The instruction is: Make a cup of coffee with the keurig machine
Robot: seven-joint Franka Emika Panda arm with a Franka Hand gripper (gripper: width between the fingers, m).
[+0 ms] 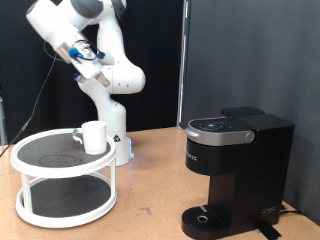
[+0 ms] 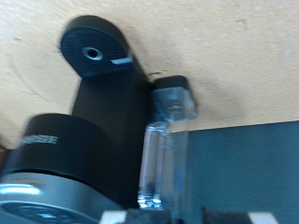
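We get a wide side-on exterior view across the worktop (image 1: 150, 190); our wrist view looks down close on the keurig (image 1: 235, 170) (image 2: 89, 121), shared by both.

We get even, bright indoor light in the exterior view, against a dark backdrop; a soft sheen sits on the black boxy coffee maker's silver-trimmed lid (image 1: 221, 128). Wrist view is blurred, soft throughout, wood surface (image 2: 234, 47) washed pale.

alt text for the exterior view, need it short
A white robot arm's tool hangs high above a white two-tier round rack carrying a white mug. A black Keurig machine stands on the wooden table at right.
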